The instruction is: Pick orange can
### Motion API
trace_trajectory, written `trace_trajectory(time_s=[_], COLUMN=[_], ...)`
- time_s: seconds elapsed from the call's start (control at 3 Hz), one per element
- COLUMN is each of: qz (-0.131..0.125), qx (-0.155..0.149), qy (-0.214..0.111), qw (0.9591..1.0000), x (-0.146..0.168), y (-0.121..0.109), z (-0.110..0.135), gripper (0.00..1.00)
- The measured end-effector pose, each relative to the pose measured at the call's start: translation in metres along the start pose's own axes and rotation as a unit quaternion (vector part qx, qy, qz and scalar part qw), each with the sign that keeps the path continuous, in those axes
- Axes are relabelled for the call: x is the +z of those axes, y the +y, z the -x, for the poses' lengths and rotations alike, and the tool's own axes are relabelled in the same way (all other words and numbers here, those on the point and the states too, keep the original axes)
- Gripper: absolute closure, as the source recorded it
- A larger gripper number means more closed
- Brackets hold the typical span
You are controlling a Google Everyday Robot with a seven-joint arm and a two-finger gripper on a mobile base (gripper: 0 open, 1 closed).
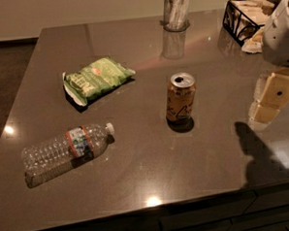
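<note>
Orange can (180,98) upright, apart from tool (272,100), apparently hovering at right edge.

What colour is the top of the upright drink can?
Silver, on the small orange-gold aluminium can, in the camera view. The pincer is right of it.
</note>
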State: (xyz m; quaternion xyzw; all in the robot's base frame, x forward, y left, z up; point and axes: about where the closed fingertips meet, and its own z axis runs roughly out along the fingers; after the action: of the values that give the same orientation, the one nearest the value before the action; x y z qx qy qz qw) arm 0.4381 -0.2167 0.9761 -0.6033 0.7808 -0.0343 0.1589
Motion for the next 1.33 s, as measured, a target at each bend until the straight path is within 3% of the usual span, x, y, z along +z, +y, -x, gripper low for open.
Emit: trace_trajectory(time_s=[0.67, 1.33], qz=[0.000, 0.026], qx=[0.004, 0.029], qy=[0.002, -0.070], qw=[1.0000, 0.9968], x=[0.001, 0.035], y=[-0.004, -0.010], z=[0.004, 0.052], gripper=[0.00, 0.00])
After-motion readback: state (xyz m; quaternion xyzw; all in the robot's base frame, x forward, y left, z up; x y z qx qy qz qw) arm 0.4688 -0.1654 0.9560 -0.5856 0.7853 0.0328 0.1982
